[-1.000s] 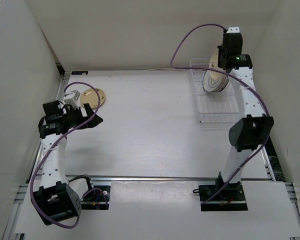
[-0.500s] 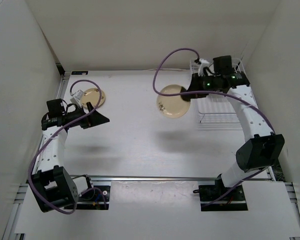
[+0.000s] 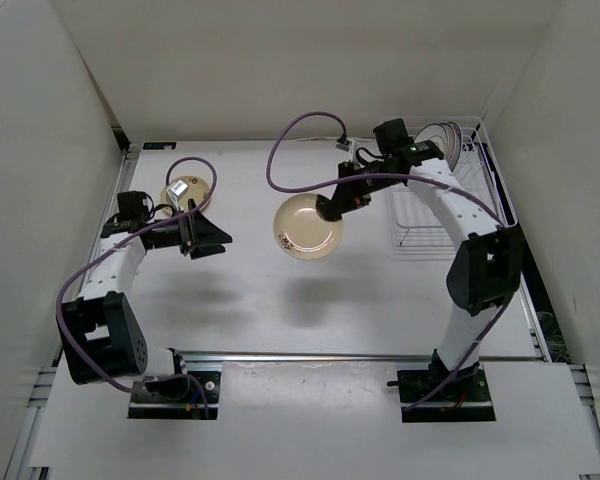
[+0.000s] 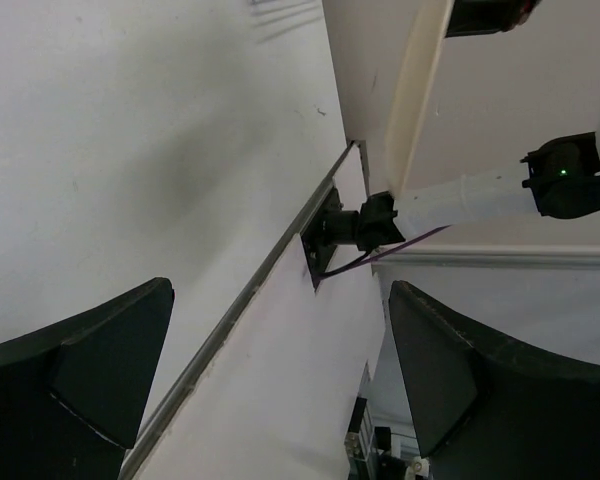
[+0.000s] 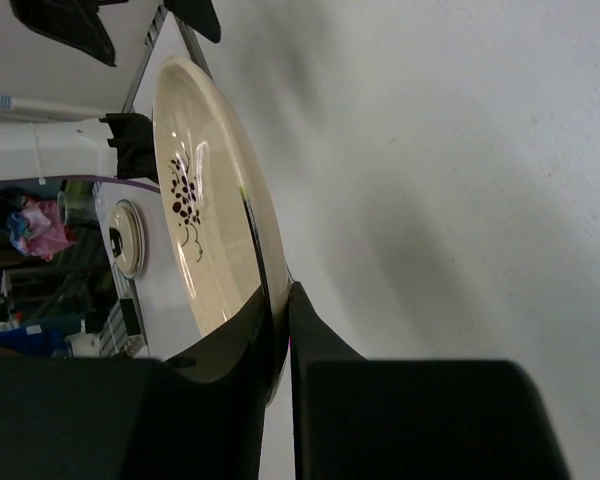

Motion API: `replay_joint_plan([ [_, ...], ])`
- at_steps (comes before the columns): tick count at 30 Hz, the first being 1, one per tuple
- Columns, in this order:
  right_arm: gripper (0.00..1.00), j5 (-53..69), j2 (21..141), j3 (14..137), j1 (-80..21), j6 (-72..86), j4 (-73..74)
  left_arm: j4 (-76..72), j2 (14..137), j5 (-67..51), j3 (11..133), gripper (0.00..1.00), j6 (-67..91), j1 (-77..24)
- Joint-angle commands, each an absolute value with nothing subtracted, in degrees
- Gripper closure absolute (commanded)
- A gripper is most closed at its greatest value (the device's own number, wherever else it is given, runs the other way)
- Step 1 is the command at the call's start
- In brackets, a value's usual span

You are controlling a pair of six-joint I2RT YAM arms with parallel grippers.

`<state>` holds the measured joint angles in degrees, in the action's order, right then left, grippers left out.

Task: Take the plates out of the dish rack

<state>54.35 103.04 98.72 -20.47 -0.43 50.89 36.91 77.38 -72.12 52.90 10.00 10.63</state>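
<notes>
My right gripper (image 3: pixel 332 207) is shut on the rim of a cream plate (image 3: pixel 306 228) with a dark berry pattern, held tilted in the air above the middle of the table. In the right wrist view the rim of the plate (image 5: pixel 205 200) is pinched between the fingers of the right gripper (image 5: pixel 280 305). The white wire dish rack (image 3: pixel 432 215) stands at the back right with a few plates upright at its far end. My left gripper (image 3: pixel 210 236) is open and holds nothing, left of the held plate. A small tan plate (image 3: pixel 183 190) lies flat behind it.
The enclosure's white walls close in at the left, back and right. The right arm's purple cable (image 3: pixel 290 140) loops above the back of the table. A metal rail (image 3: pixel 310 356) runs along the table's near edge, just behind both arm bases.
The right arm has lifted the cream plate out of the rack and carried it left to over the table's middle. The left gripper has swung right toward it, jaws wide.
</notes>
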Motion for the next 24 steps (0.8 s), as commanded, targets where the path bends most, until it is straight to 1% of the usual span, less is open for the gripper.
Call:
replay_joint_plan([
  [1, 0.99, 58.4, 106.3, 103.3, -22.7, -1.2, 50.4, 35.9, 78.5, -76.3, 57.2, 0.00, 9.9, 10.5],
  [9, 0.99, 59.0, 115.8, 111.5, -29.8, 0.3, 49.3, 35.3, 82.4, -72.2, 57.9, 0.00, 10.5, 6.8],
  [17, 0.99, 59.5, 122.1, 118.4, -33.7, 2.0, 48.3, 34.8, 85.2, -70.6, 58.4, 0.00, 10.5, 6.8],
  [19, 0.99, 59.5, 123.6, 119.7, -34.9, 2.8, 47.6, 34.8, 85.2, -70.6, 57.9, 0.03, 10.5, 6.8],
  [20, 0.99, 59.5, 124.5, 120.2, -34.9, 2.8, 47.0, 34.8, 85.2, -70.6, 57.9, 0.08, 10.5, 6.8],
  [22, 0.99, 60.0, 125.4, 121.7, -35.6, 3.4, 46.4, 34.3, 85.2, -70.0, 57.9, 0.21, 10.5, 6.8],
  [23, 0.99, 60.0, 126.3, 121.7, -36.1, 3.4, 46.4, 34.3, 85.2, -70.0, 57.9, 0.36, 10.5, 6.8],
  [24, 0.99, 60.0, 126.3, 122.5, -36.6, 3.9, 46.4, 34.3, 85.2, -69.3, 57.9, 0.41, 10.5, 6.8],
])
